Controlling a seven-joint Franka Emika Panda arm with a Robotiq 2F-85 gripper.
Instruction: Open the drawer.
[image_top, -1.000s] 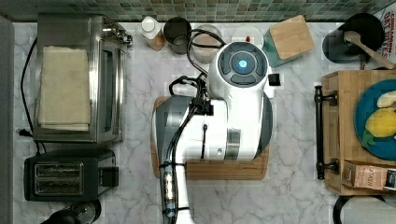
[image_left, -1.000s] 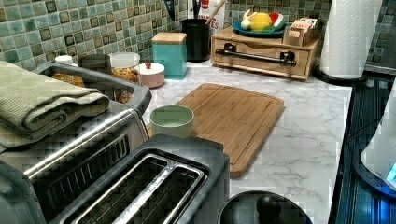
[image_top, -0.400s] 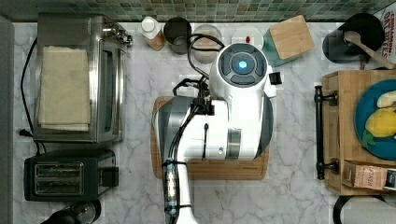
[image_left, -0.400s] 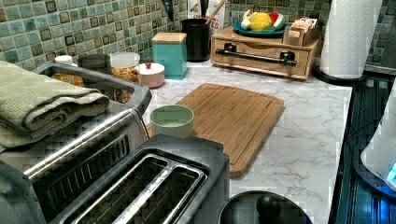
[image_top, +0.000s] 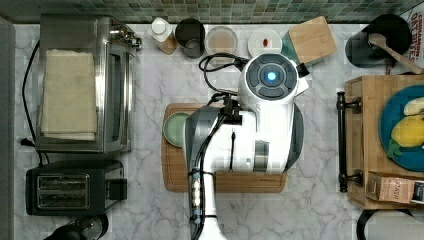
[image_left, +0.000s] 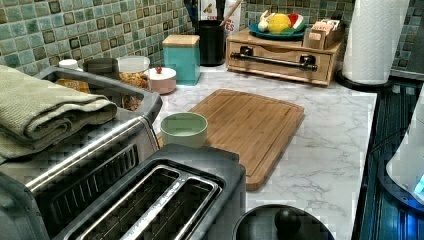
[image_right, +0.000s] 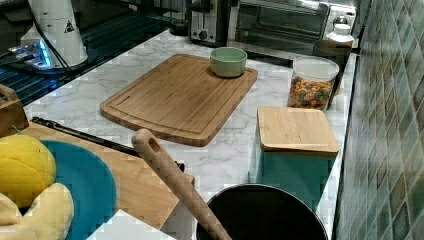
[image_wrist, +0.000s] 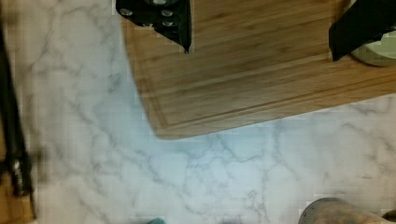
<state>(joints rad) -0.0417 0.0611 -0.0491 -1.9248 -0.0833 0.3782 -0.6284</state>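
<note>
The drawer sits in a light-wood box at the far end of the counter in the left view, its front flush with the box. Its long black bar handle runs along the front; the handle lies at the top view's right. The white arm hangs over the cutting board, some way from the handle. In the wrist view my gripper is open, nothing between its black fingers, above a corner of the cutting board. The handle shows there as a dark bar.
A green bowl stands on the board. A blue plate of fruit rests on the drawer box. A teal block, jars, a black utensil pot, a toaster oven, a toaster and a paper roll line the counter.
The arm has shifted a little toward the top view's right, toward the drawer, uncovering the green bowl. The drawer has not moved.
</note>
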